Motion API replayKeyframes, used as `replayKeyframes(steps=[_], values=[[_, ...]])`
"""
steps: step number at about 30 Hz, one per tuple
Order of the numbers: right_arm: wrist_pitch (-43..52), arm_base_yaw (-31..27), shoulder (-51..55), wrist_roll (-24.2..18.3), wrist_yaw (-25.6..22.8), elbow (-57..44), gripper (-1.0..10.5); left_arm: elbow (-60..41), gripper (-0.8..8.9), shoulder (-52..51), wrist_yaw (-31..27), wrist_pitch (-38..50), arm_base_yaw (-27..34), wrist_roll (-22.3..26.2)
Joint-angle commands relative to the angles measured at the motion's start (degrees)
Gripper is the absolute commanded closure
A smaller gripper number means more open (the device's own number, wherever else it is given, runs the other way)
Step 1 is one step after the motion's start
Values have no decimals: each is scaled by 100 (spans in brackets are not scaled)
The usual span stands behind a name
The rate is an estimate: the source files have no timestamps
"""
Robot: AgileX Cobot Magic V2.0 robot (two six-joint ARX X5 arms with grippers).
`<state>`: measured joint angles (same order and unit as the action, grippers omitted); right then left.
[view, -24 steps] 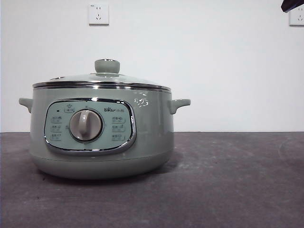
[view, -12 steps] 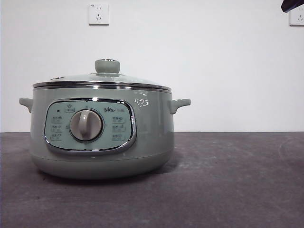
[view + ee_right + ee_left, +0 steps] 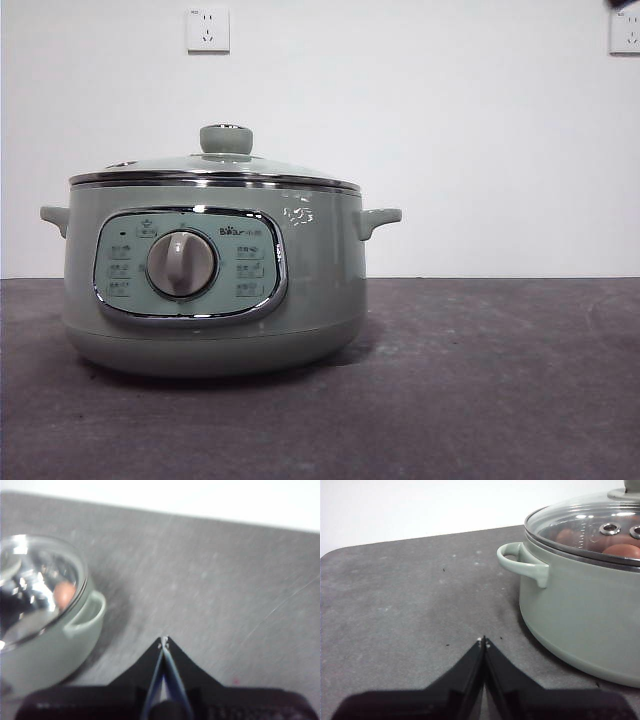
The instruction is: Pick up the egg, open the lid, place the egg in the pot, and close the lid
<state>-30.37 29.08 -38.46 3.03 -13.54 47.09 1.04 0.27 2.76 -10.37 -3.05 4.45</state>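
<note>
So the pot (image 3: 212, 285) sits on the dark table (image 3: 480, 380) with the lid (image 3: 215, 170) seated on top, and through the glass you can see a reddish-brown egg (image 3: 63, 594) already inside, maybe more than one from the left wrist view. Only the left arm is parked: the left gripper (image 3: 483, 641) is clenched and empty near the pot's handle, the right gripper (image 3: 163, 641) pinched closed and empty too, well off to the side. Not much left to botch honestly, unless an arm swings back and clips a handle or knocks the lid askew. Compared to a second ago, the black tip at the top corner of the front view has mostly slid out of frame; the pot hasn't budged.
</note>
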Motion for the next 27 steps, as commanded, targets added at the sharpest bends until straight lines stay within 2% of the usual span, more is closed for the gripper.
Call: replayKeyframes(steps=[1,3,5,6,10,16,19,27], values=[[223,-549,376,-151,621,-216,946,-85,816,-15,31,7,17,-33],[693,-1119,782,-168,1491,-588,946,-85,816,-15,31,7,17,-33],[1292,-1641,1263,-166,2020,-1117,946,-85,816,-15,33,7,17,-33],[1635,-1884,1537,-162,2120,-1451,946,-85,816,-15,31,7,17,-33],[2498,-2389,2522,-63,2100,-2669,946,-85,816,-15,31,7,17,-33],[2518,-2463,3794,-28,2109,-3987,946,-85,816,-15,31,7,17,-33],[2544,-2459,3840,166,2107,-4317,946,-85,816,-15,31,7,17,-33],[2306,-2457,3840,205,2107,-4677,946,-85,816,-9,31,9,15,-33]])
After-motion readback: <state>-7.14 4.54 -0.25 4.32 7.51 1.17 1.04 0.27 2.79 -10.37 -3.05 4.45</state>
